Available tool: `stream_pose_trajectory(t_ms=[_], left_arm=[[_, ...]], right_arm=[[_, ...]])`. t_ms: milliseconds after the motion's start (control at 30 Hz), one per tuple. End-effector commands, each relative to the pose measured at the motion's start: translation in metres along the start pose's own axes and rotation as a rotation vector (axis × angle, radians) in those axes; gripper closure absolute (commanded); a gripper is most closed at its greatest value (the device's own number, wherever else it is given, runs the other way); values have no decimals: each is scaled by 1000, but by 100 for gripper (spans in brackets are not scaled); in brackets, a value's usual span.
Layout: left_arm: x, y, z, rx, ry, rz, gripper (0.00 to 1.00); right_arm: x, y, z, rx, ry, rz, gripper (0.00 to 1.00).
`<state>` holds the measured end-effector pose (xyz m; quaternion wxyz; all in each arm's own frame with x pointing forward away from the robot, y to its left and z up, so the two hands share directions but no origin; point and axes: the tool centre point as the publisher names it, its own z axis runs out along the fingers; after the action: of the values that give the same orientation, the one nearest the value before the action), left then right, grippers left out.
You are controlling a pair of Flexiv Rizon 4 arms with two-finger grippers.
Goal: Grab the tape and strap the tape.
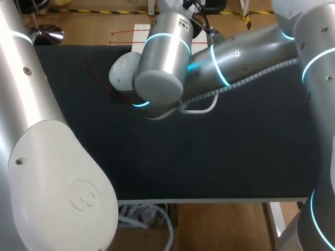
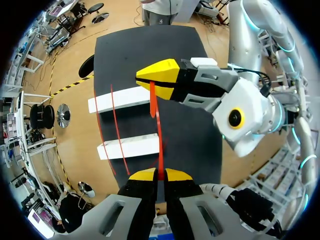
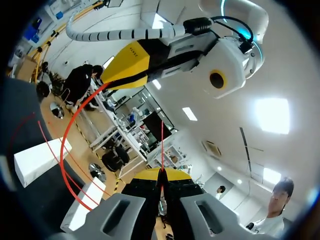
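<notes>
left wrist view: the left gripper [image 2: 159, 174] sits in the lower middle, its yellow tips closed together on a thin red tape [image 2: 160, 135]. the tape hangs slack from those tips in a curve down toward the blocks. its far end is pinched in the right gripper [image 2: 150, 81], whose yellow tips are also closed on it. the left gripper points down and the right one points sideways, about square to it.

under that tape is a black mat [image 2: 150, 45] carrying two white blocks, one farther ahead [image 2: 125, 100] and one closer to the left gripper [image 2: 131, 147]. both lie crosswise to the tape. more thin red strands curve over the blocks beside the slack length.

right wrist view: the right gripper's tips are together on a fine red line leading ahead of them. the left gripper appears beyond, and a red arc hangs from its tips and sweeps down toward the blocks.

head view: the right arm [image 1: 246, 52] reaches in from the right past the middle of the table, and both grippers are out of view. the left arm [image 1: 47, 157] fills the near left. red strands lie on the mat at the far left.

judgement: the tape is grabbed and the strapping is under way. neither arm is nearer, since each holds one end. the next move likely depends on keeping the held length crosswise to the blocks while it comes down over them.
</notes>
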<state>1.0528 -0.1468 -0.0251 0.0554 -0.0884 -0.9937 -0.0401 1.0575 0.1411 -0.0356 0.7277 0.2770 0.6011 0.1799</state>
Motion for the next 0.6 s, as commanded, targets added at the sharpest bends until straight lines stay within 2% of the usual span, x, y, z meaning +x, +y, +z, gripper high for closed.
stream_pose_trajectory(t_ms=[33,467,600], left_arm=[[-2,-1,-2,-6,7,0,100],[-2,-1,-2,-6,7,0,100],[-2,-1,-2,-6,7,0,100]], right_arm=[[-3,0,-1,0,8,0,100],[-3,0,-1,0,8,0,100],[1,11,-6,-31,20,-125,100]])
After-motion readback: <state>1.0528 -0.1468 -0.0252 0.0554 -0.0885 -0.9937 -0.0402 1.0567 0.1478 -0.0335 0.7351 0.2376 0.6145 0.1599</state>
